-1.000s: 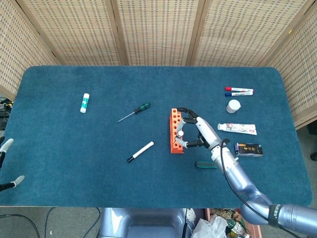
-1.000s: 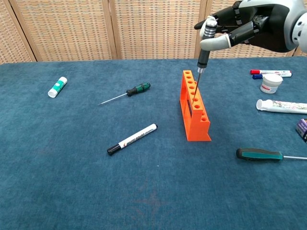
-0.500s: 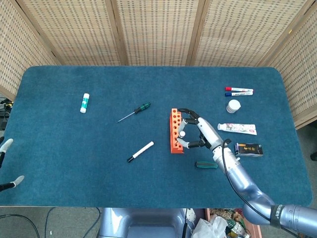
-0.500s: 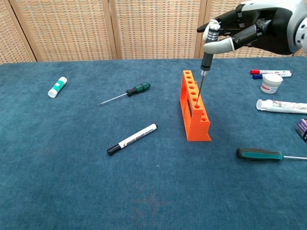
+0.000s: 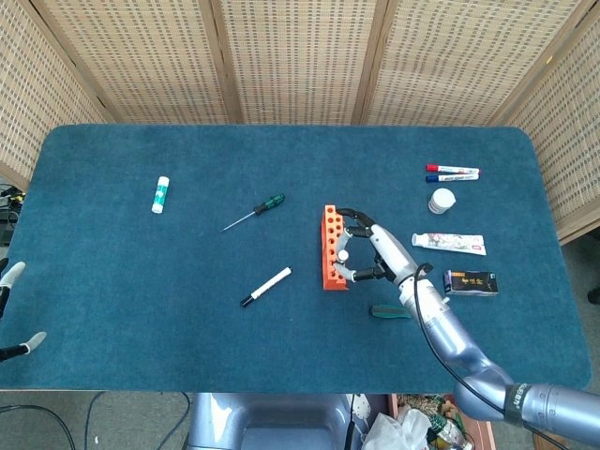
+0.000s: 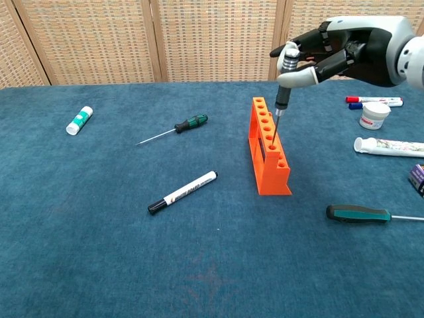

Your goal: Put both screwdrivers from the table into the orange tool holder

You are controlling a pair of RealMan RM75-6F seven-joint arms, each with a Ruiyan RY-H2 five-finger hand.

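Observation:
The orange tool holder (image 6: 269,156) (image 5: 331,249) stands upright mid-table. My right hand (image 6: 339,54) (image 5: 375,255) hovers over it and pinches a slim grey-handled screwdriver (image 6: 284,67), held nearly upright with its tip in one of the holder's top holes. A green-handled screwdriver (image 6: 175,128) (image 5: 256,212) lies on the cloth left of the holder. Another green-handled screwdriver (image 6: 363,213) (image 5: 388,311) lies to the holder's near right. My left hand (image 5: 13,309) shows only as fingertips at the far left edge, spread apart and holding nothing.
A black-and-white marker (image 6: 183,192) lies near the holder's left. A glue stick (image 6: 79,120) is far left. At the right are red and blue markers (image 6: 371,101), a white jar (image 6: 374,114), a tube (image 6: 391,146) and a dark box (image 5: 471,282).
My right hand has shifted slightly right and come down, lowering the grey-handled screwdriver so its shaft goes further into the holder's hole. Nothing else moved.

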